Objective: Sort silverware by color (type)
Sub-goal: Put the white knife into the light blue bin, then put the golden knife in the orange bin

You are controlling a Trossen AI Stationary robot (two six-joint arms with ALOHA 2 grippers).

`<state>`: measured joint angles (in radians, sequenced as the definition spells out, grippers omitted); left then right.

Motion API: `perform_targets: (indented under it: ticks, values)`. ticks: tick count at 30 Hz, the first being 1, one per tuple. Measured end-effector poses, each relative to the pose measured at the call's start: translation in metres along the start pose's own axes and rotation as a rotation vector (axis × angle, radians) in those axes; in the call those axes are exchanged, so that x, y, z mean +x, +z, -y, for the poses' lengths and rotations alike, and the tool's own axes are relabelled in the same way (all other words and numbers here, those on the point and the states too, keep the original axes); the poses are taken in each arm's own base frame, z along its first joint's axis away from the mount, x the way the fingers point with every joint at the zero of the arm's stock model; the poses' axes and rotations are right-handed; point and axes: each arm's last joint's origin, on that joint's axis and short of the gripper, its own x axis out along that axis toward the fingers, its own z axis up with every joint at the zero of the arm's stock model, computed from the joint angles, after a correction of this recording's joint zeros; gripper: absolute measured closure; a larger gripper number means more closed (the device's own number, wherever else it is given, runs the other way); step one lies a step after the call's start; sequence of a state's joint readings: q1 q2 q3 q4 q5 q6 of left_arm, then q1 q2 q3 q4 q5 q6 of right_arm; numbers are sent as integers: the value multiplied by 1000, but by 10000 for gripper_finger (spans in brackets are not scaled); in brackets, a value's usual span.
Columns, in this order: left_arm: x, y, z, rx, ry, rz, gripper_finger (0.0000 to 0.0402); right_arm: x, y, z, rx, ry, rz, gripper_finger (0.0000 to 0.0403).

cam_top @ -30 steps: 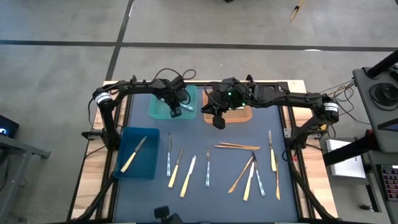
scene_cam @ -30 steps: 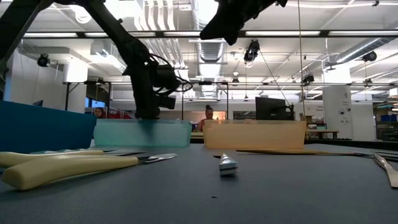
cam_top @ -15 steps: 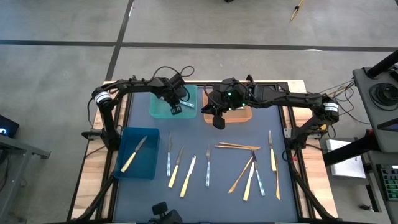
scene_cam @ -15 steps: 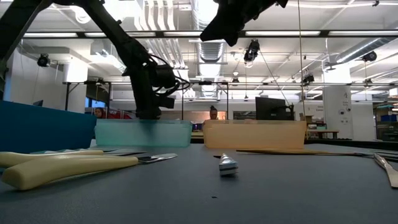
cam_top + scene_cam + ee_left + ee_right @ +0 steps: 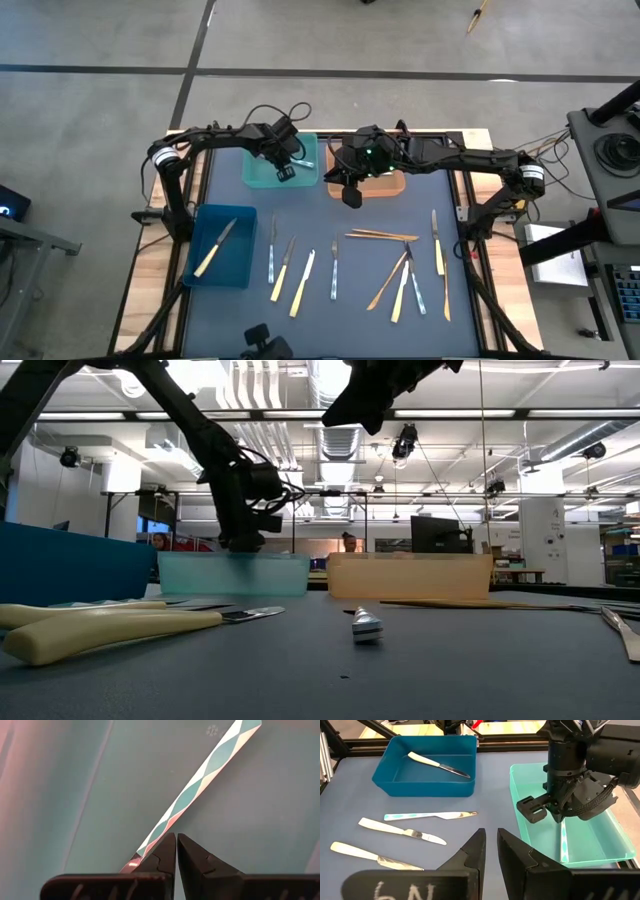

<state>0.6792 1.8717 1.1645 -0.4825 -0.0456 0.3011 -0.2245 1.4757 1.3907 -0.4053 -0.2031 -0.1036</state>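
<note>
The left gripper (image 5: 284, 173) hangs over the pale green bin (image 5: 256, 176) at the far side of the worktop (image 5: 350, 290), its fingers pressed together and holding nothing. A knife with a teal patterned handle (image 5: 200, 795) lies on the bin floor just beside the fingertips. The right gripper (image 5: 352, 197) waits above the orange bin (image 5: 392, 186), fingers nearly together, empty. Most silverware (image 5: 300, 282) lies loose on the worktop; one pale knife (image 5: 215, 247) is in the blue bin (image 5: 200, 270).
</note>
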Motion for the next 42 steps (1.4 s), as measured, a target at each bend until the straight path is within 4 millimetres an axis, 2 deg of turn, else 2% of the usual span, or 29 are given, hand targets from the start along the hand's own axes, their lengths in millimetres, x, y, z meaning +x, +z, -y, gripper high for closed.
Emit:
perform_targets:
  ticks: [6, 12, 19, 26, 34, 42]
  values:
    - [-22, -1, 1, -27, -7, 6, 401, 0, 0, 0, 38, 3, -1, 365]
    - [-62, -2, 11, -69, -126, 154, 401, 5, -7, -8, 110, 24, -32, 365]
    - [-107, -15, 44, -49, -221, 403, 401, 13, -18, -28, 221, 67, -81, 364]
    - [-142, -43, 80, 32, -276, 596, 401, 18, -28, -46, 326, 95, -140, 364]
    - [-155, -80, 111, 122, -358, 708, 401, 18, -37, -64, 374, 22, -240, 364]
    - [-160, -94, 121, 169, -393, 775, 401, 34, -57, -76, 421, -12, -402, 364]
